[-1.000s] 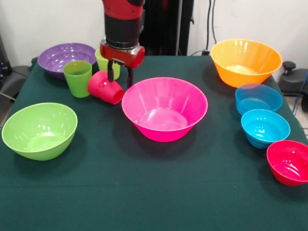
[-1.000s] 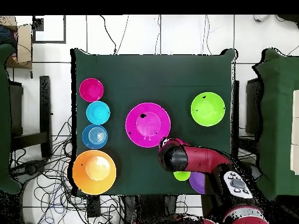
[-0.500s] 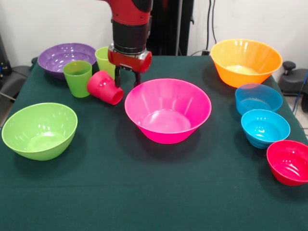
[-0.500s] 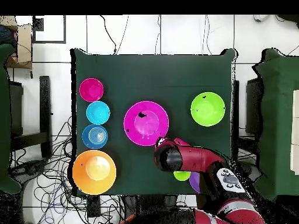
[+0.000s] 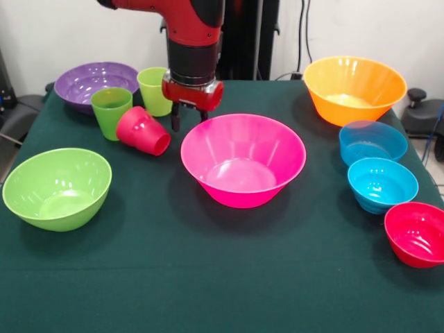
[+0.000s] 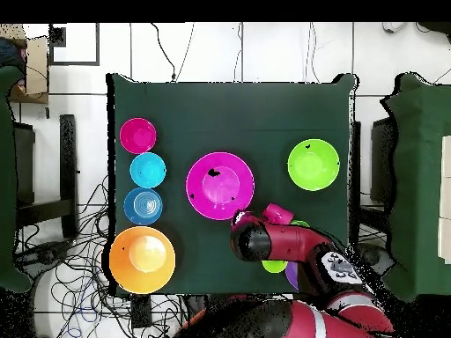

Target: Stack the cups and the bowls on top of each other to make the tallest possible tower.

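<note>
Beside the pink bowl (image 5: 243, 159) hovers the empty pincer (image 5: 189, 118).

Dark green tablecloth (image 6: 264, 114) covers table. White tiled floor (image 6: 220, 53) at 12 o'clock; cable tangle (image 6: 79, 290) at 8 o'clock.

Table (image 5: 208, 277) w/ dark green cloth. On it, front view: pink bowl (image 5: 243, 159) approx centre; lime bowl (image 5: 57, 187) near left; purple bowl (image 5: 94, 83) far left corner; orange bowl (image 5: 354, 89) far right. Right edge, far to near: clear blue bowl (image 5: 372, 142), turquoise bowl (image 5: 382, 184), red bowl (image 5: 418, 234), close together in a row. Green cup (image 5: 112, 112) and lime cup (image 5: 155, 90) upright by purple bowl; red cup (image 5: 143, 130) on its side, just beside green cup.
</note>
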Motion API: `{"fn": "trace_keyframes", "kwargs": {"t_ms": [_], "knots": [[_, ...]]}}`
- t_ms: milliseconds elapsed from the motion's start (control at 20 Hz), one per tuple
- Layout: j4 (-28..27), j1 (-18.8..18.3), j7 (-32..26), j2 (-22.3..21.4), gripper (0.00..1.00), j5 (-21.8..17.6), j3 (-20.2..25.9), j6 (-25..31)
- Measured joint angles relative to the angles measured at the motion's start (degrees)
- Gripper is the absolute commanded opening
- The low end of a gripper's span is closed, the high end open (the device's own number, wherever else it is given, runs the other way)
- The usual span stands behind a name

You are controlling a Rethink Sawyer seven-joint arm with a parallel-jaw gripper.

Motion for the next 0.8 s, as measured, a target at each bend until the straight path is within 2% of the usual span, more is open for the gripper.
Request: {"fn": "trace_keyframes", "kwargs": {"t_ms": [250, 800], "knots": [[0.17, -0.17, 0.0, -1.04, 1.0, 0.55, 0.15, 0.01], [1.21, -1.89, 0.0, -6.79, 1.0, 4.53, 2.61, 3.29]]}}
